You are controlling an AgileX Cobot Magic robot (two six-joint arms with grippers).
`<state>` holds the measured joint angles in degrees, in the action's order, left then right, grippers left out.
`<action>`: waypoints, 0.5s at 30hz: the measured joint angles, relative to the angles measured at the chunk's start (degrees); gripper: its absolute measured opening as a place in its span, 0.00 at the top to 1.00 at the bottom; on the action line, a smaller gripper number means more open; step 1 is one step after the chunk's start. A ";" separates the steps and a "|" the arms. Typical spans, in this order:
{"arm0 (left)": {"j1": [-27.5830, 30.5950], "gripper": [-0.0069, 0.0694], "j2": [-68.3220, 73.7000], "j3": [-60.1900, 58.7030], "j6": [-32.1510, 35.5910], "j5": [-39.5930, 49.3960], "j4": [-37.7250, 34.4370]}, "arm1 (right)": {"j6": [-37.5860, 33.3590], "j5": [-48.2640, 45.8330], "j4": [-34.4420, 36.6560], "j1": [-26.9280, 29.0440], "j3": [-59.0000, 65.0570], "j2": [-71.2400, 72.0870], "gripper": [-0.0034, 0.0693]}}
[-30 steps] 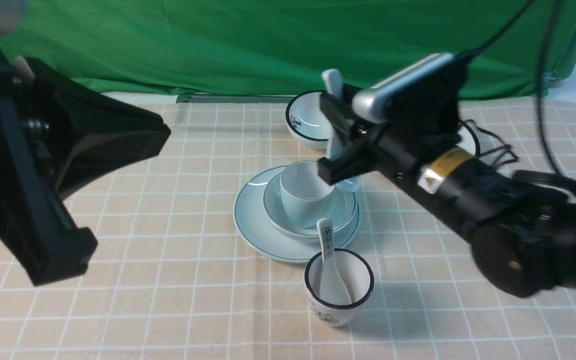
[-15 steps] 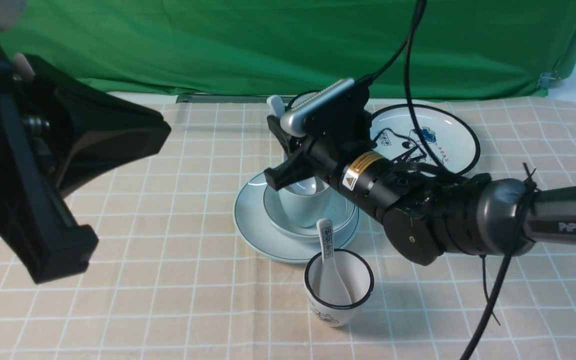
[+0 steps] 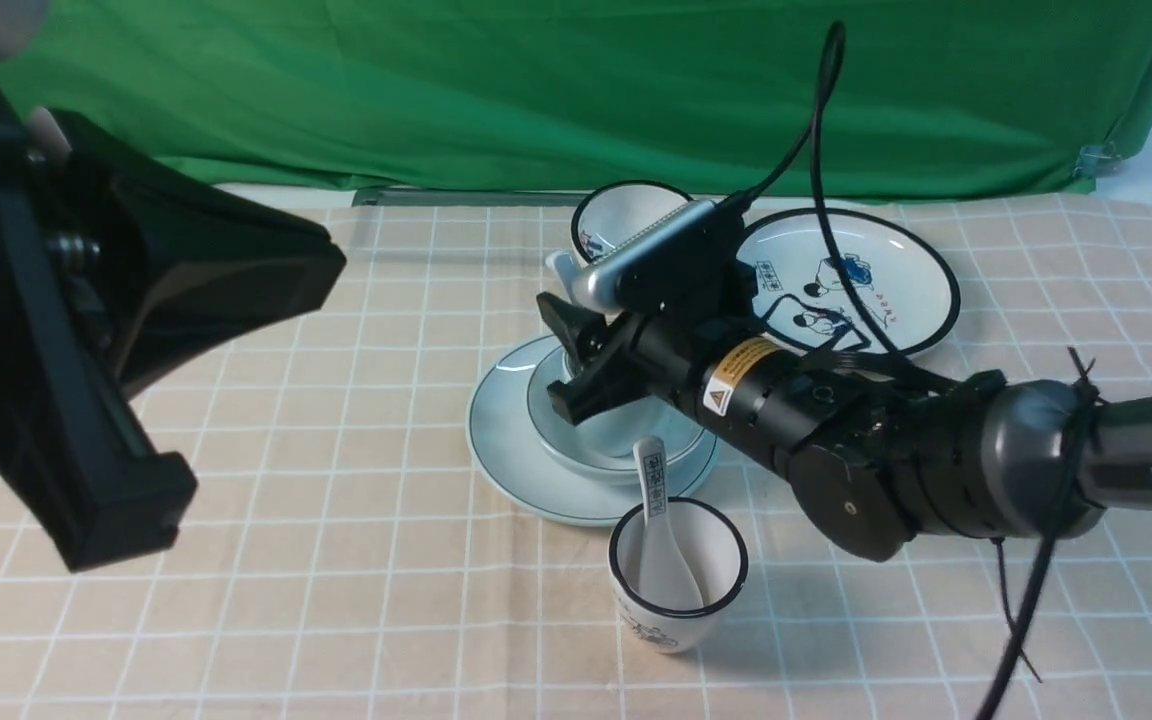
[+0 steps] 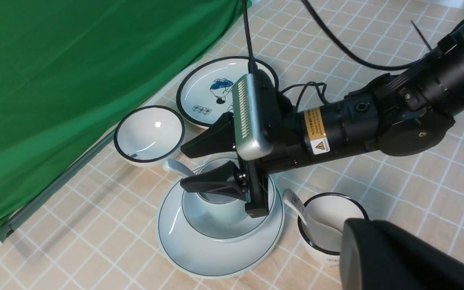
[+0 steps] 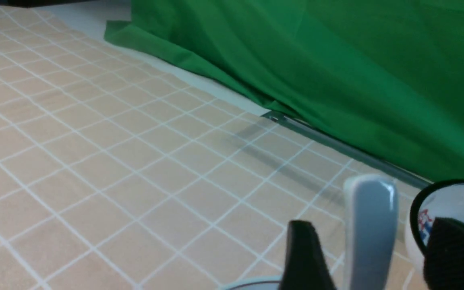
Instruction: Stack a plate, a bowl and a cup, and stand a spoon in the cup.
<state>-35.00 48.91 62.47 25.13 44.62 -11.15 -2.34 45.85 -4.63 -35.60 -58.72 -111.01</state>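
1. Worktop (image 3: pixel 336 520): tan checked cloth, green backdrop (image 3: pixel 536 90) hung along the far edge.
2. My right arm (image 3: pixel 936 450): comes in from the right and slopes down low toward the middle, with the wrist camera on top and the tip over the stack.
3. My left arm (image 3: pixel 56 350): raised at the left edge, well away from the crockery. The left fingers (image 4: pixel 393 257) are pressed together with nothing in them.
4. Plate (image 3: pixel 496 440): flat on the worktop at centre, bottom of the stack.
5. Cartoon plate (image 3: pixel 886 290): far right, behind my right arm, partly crossed by cables.
6. Bowl (image 4: pixel 204 219): seated in the plate, roughly centred.
7. Small black-rimmed bowl (image 3: pixel 626 215): at the far edge just behind the stack, nothing in it.
8. Cup (image 3: pixel 636 430): upright in the bowl, mouth mostly hidden under my right wrist.
9. Black-rimmed cup (image 3: pixel 721 560): upright just in front of the plate, holding the marked spoon (image 3: pixel 653 480) scoop down, handle leaning on the far rim.
10. Right fingers (image 4: pixel 212 183): spread, one on each side of the spoon handle. The wrist view shows a gap on both sides, so they are not pinching.
11. Spoon (image 4: pixel 175 166): standing in the cup. The scoop end is hidden inside, and the handle slants up over the rim toward the small black-rimmed bowl.
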 joint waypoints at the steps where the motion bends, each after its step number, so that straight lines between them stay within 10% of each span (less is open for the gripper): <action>1: 0.00 0.91 -0.37 0.00 0.00 -0.67 0.00 | 0.00 -0.18 0.00 0.00 1.02 1.91 0.35; 9: 0.00 0.91 -15.12 -9.42 -0.12 -11.75 -0.25 | -0.07 -20.98 -0.06 0.00 6.94 25.41 0.47; 15: 0.00 0.91 -30.18 -31.14 -1.36 -30.50 -0.81 | 0.74 -49.77 -0.06 0.00 12.27 45.78 0.76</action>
<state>-35.00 18.74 31.33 23.76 14.12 -11.96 -1.60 -3.93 -4.69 -35.60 -46.45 -65.23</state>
